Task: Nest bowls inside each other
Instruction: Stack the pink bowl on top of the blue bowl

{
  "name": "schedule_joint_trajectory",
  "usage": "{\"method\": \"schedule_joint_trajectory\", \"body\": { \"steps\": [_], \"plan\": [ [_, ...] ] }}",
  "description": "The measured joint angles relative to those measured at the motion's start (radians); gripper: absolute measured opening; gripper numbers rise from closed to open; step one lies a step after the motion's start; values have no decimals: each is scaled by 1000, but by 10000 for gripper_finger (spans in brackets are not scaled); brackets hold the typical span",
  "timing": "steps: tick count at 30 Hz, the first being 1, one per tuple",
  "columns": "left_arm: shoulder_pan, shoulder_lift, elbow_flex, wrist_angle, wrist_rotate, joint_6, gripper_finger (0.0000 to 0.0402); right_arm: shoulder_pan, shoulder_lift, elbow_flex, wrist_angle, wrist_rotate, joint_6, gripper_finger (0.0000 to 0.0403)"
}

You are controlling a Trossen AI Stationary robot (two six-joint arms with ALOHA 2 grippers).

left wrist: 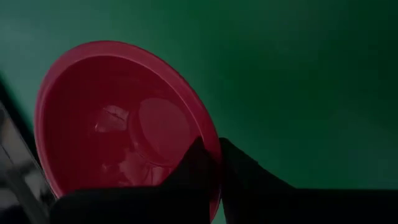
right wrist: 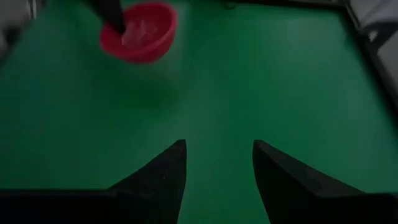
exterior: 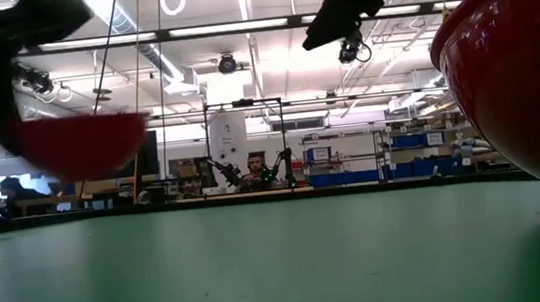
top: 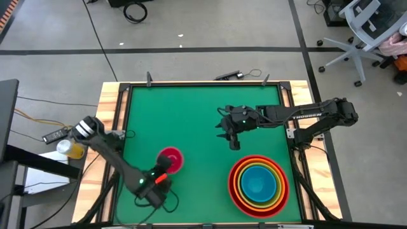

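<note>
Left hand (top: 163,173) pinching the pink bowl's (top: 170,159) rim, lifted off the counter (top: 191,121).

My low view cuts off the left hand's top, and the red bowl (exterior: 518,75) fills its right edge. The other four bowls sit nested near the counter's front right: red outermost, then orange (top: 239,184), yellow-green (top: 244,182), blue (top: 258,182). My right hand (top: 234,141) hovers spread over mid-counter, well apart from both. I read "TROSSEN" on the right arm (top: 299,116).
</note>
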Motion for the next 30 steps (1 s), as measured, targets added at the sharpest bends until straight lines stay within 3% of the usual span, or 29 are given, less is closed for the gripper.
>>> {"method": "schedule_joint_trajectory", "body": {
  "steps": [6,10,12,15,19,25,30],
  "plan": [
    [119,-98,0,233,-3,313,10,34,0,15,-41,-10,-308,189],
    [200,-138,0,335,77,482,10,69,0,15,-67,-20,-376,189],
    [238,-142,1,367,86,553,10,83,0,18,-66,26,-320,189],
    [297,-137,0,388,109,660,10,68,3,51,-56,77,-110,186],
    [388,-129,0,445,133,756,10,-3,32,149,-180,59,143,185],
    [474,-129,0,596,111,884,10,-76,157,304,-400,72,181,184],
    [515,-121,0,594,111,925,9,-106,262,418,-505,72,179,184]
  ]
}}
